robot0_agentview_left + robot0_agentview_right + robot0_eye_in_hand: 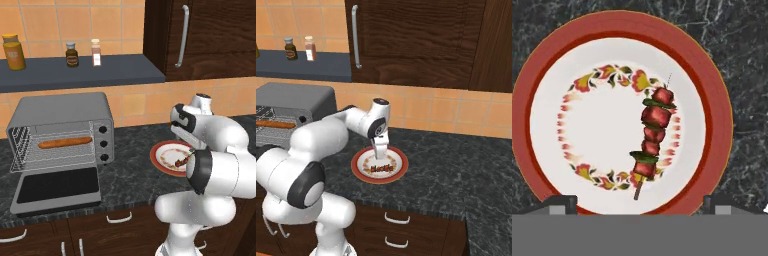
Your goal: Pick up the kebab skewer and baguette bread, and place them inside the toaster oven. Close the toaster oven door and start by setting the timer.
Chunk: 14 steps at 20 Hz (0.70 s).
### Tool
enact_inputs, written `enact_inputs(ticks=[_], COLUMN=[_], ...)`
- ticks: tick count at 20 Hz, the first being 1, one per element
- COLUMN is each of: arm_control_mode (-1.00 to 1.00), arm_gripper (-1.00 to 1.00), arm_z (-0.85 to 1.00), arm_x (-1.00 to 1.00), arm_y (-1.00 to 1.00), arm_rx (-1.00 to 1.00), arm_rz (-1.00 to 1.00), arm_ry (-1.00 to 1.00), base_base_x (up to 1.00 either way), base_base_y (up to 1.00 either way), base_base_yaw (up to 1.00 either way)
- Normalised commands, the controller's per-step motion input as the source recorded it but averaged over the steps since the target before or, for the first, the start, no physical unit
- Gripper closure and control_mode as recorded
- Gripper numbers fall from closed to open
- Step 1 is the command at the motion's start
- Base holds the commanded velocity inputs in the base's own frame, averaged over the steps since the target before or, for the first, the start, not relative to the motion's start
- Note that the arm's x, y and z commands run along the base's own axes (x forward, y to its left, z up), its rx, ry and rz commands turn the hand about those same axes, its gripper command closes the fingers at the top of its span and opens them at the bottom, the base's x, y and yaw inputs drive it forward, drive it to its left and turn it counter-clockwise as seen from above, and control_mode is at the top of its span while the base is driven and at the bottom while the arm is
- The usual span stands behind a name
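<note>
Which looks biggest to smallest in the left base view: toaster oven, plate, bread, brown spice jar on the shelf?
1. Toaster oven, by far the largest.
2. Plate, partly hidden by the arm.
3. Bread, on the oven rack, long but thin.
4. Brown spice jar, smallest; it stands farther back, which makes it look smaller.

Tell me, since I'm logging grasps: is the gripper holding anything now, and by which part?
Nothing is held. The gripper is open above the plate, and the kebab skewer lies on it, untouched.
</note>
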Motion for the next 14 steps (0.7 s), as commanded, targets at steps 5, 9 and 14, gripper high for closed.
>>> enact_inputs(ticks=[5,9,14], arm_control_mode=[-1.0,-1.0,-1.0], arm_gripper=[-1.0,-1.0,-1.0], arm_z=[-0.74,-0.63,-0.46], arm_x=[0.03,0.06,0.19], arm_y=[-0.26,-0.35,-0.19], arm_rx=[0.01,0.04,0.04], arm_rz=[0.01,0.01,0.0], arm_ry=[0.0,0.0,0.0], base_base_x=[0.0,0.0,0.0], base_base_y=[0.0,0.0,0.0], base_base_yaw=[0.0,0.0,0.0])
